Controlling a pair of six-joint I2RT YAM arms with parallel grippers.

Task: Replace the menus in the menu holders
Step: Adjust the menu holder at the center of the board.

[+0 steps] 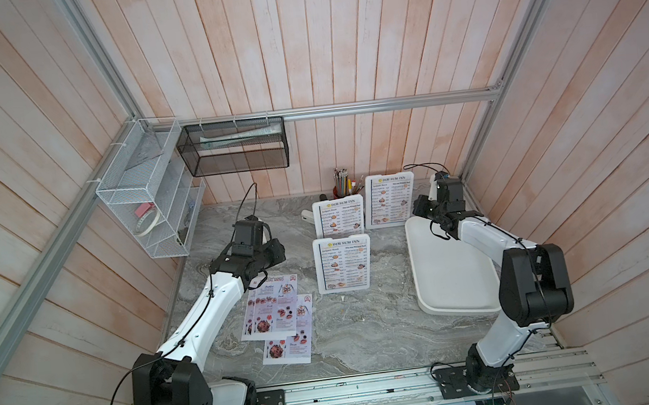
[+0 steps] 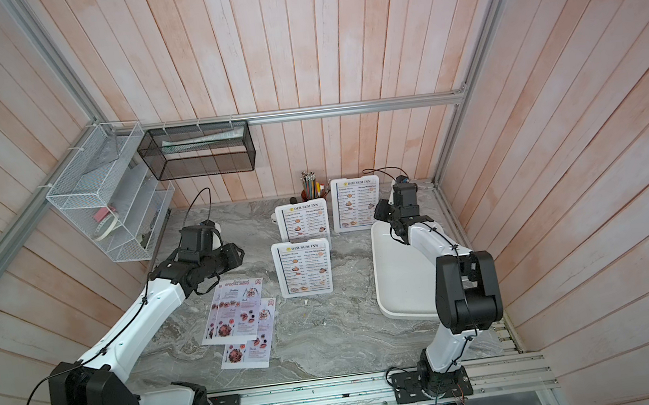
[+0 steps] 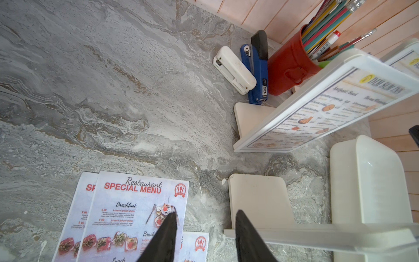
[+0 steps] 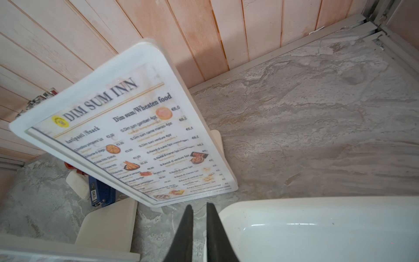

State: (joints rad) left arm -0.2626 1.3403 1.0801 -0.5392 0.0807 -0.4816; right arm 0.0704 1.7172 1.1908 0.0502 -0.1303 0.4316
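Menu holders [image 1: 343, 263], three in number, stand upright on the counter [image 1: 369, 330], each containing a blue-bordered Dim Sum Inn menu [image 1: 339, 218]. One holder stands nearer and two stand behind it. The far-right holder [image 1: 390, 200] is just beside the white tray [image 1: 446, 281]. Red-titled Special Menu sheets [image 1: 274, 307] lie flat and overlapping at near left. Left end effector [image 3: 206, 212] hovers between the sheets and the nearest holder, jaws moderately apart, holding nothing. Right end effector [image 4: 199, 205] hangs at the tray's far-left corner, facing the far-right holder, jaws nearly closed, empty.
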